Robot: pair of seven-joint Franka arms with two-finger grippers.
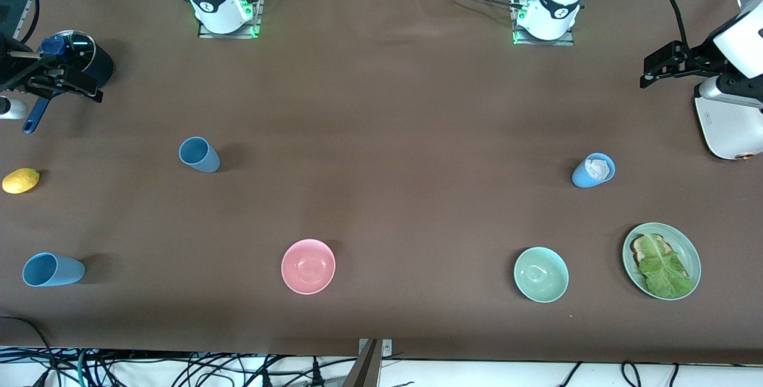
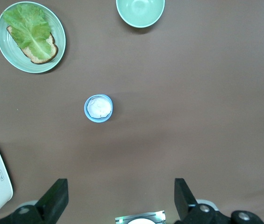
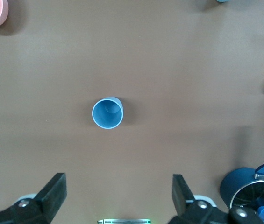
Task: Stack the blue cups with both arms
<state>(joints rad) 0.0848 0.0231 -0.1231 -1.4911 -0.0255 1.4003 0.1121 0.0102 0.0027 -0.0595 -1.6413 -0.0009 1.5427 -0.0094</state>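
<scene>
Brown cloth-covered worktop, three blue plastic tumblers on it, all upright, long axis vertical, mouths up; none stacked.

Slate-blue tapered tumbler stands toward the right arm's end, well clear of everything. From the right wrist view its round mouth faces straight up into the camera, hollow inside. Second sky-blue tumbler sits nearer the front camera than the slate one, close to the worktop's edge at the same end, also hollow. Third sky-blue tumbler stands toward the left arm's end; a crumpled white wad fills its mouth.

Surroundings: pale pink round bowl and mint-green round bowl lie nearer the front camera than the slate and stuffed tumblers, well apart from each other. Pale green plate with a slice of toast under a lettuce leaf sits just beside the mint bowl, toward the left arm's end. Yellow lemon lies between the sky-blue tumbler and a dark blue lidded saucepan at the right arm's end. White appliance at the left arm's end edge.

Right pincer hangs high over the worktop above the saucepan's area, fingers spread wide, holding nothing. Left pincer hangs over the worktop's left-arm end near the white appliance, fingers likewise wide apart, holding nothing. Open cloth between each pincer and its nearest tumbler.
</scene>
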